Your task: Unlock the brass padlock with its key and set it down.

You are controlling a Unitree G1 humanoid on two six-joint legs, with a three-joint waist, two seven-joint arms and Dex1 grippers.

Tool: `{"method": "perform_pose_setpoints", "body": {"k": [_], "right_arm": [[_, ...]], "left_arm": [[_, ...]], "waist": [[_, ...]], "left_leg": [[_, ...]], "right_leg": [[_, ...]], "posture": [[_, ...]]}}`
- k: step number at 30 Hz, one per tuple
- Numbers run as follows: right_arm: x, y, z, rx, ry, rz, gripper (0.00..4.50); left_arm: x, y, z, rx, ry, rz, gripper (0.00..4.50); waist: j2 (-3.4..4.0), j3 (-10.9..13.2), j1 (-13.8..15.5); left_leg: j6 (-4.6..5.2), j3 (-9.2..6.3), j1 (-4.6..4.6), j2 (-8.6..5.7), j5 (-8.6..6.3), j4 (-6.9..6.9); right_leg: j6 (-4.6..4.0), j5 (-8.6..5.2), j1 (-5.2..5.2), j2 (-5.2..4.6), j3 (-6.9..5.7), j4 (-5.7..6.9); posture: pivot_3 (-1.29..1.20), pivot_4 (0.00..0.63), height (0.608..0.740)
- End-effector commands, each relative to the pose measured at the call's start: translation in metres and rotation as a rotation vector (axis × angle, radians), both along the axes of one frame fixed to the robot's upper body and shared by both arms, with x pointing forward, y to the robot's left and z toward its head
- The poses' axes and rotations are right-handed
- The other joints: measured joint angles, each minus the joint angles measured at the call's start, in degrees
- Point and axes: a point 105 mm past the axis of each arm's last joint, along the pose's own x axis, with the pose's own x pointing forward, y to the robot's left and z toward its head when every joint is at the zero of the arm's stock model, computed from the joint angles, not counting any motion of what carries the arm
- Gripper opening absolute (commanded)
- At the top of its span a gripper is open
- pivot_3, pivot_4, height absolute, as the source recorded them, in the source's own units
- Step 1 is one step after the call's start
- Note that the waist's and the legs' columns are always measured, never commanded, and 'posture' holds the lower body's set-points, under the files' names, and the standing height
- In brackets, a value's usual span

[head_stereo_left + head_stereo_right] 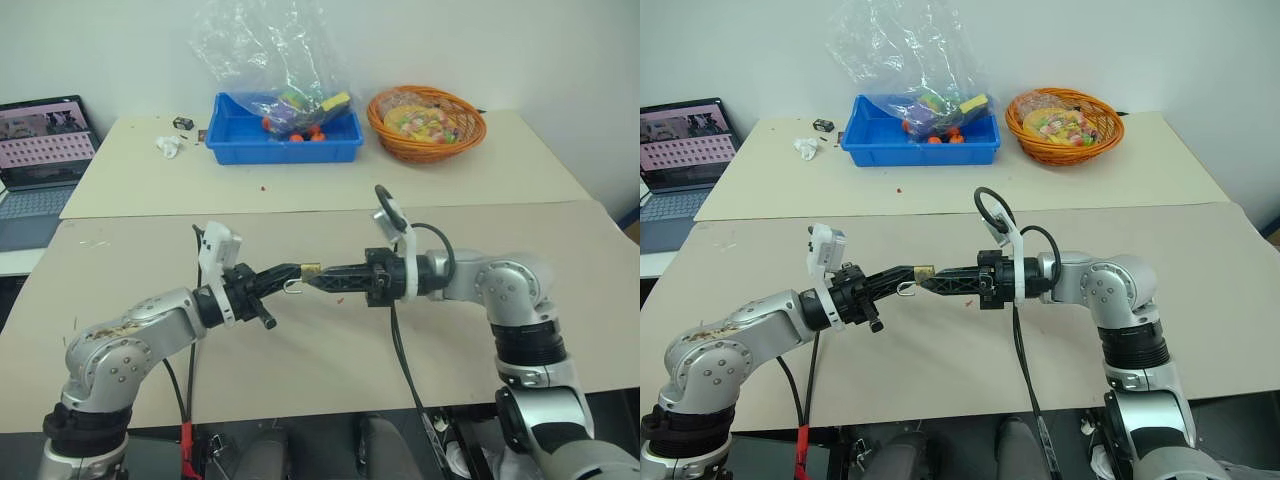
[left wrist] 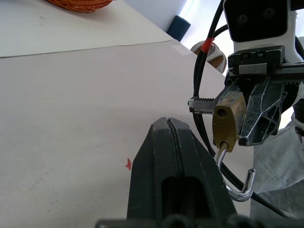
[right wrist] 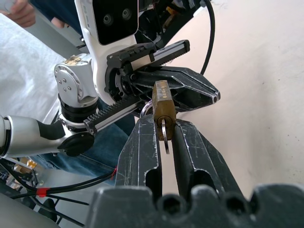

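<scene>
- One brass padlock (image 1: pixel 310 270), two grippers, one blue bin (image 1: pixel 284 130), one orange basket (image 1: pixel 426 122).
- Frame centre: both grippers meet above bare tabletop (image 1: pixel 330 350), well clear of its edges.
- Left gripper (image 1: pixel 293 274) pressed together; right gripper (image 1: pixel 316 279) pinches the padlock between its fingertips, shackle hanging open.

Right pincer (image 3: pixel 165 127) clamps brass padlock (image 3: pixel 163 109); left pincer (image 3: pixel 190 92) closed at one o'clock, just beside it.
</scene>
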Motion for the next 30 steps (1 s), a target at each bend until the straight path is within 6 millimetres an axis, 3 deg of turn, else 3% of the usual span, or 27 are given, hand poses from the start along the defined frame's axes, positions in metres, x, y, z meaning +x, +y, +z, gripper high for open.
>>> {"method": "perform_pose_setpoints", "body": {"k": [1,7,11,14,16,30], "right_arm": [[0.001,-0.005,0.018,0.052,-0.029,-0.001,0.01],[0.003,-0.022,0.019,0.057,0.047,-0.02,0.01],[0.02,-0.039,-0.016,-0.085,0.221,-0.137,0.01],[0.029,-0.049,-0.063,-0.274,0.34,-0.235,0.01],[0.03,-0.051,-0.083,-0.348,0.389,-0.259,0.01],[0.046,-0.059,-0.098,-0.336,0.531,-0.341,0.01]], "left_arm": [[-0.003,0.003,0.004,0.016,-0.034,-0.01,0.03],[0.006,0.032,-0.009,0.151,-0.079,0.073,0.03],[0.002,0.041,-0.01,0.356,-0.283,0.028,0.03],[-0.015,0.025,0.0,0.47,-0.509,-0.116,0.03],[-0.025,0.015,0.004,0.495,-0.599,-0.2,0.03],[-0.03,0.007,0.007,0.455,-0.616,-0.233,0.03]], "waist": [[0.0,0.0,0.0],[0.0,0.0,-0.04],[0.0,0.0,-0.03],[0.0,0.0,0.0],[0.0,0.0,0.07],[-0.01,-0.01,-0.15]], "left_leg": [[0.0,0.0,0.0,0.0,0.0,0.0],[0.0,0.01,0.0,-0.01,0.0,-0.03],[0.01,0.05,0.0,0.0,0.0,-0.04],[0.0,0.13,-0.02,0.01,0.0,-0.08],[0.01,0.14,-0.07,0.02,-0.01,-0.09],[0.08,0.14,-0.03,0.3,-0.05,-0.06]], "right_leg": [[0.0,0.0,0.0,0.0,0.0,0.0],[0.0,0.0,0.0,0.02,0.0,0.0],[-0.02,-0.02,0.0,0.03,0.0,-0.11],[-0.03,-0.02,0.0,0.02,0.0,-0.32],[-0.04,-0.02,-0.02,0.01,-0.01,-0.38],[-0.01,0.01,0.1,0.07,-0.03,-0.39]], "posture": [[0.0,0.15,0.728],[0.0,0.15,0.728],[0.0,0.15,0.728],[0.0,0.15,0.728],[0.0,0.15,0.728],[0.0,0.15,0.728]]}}
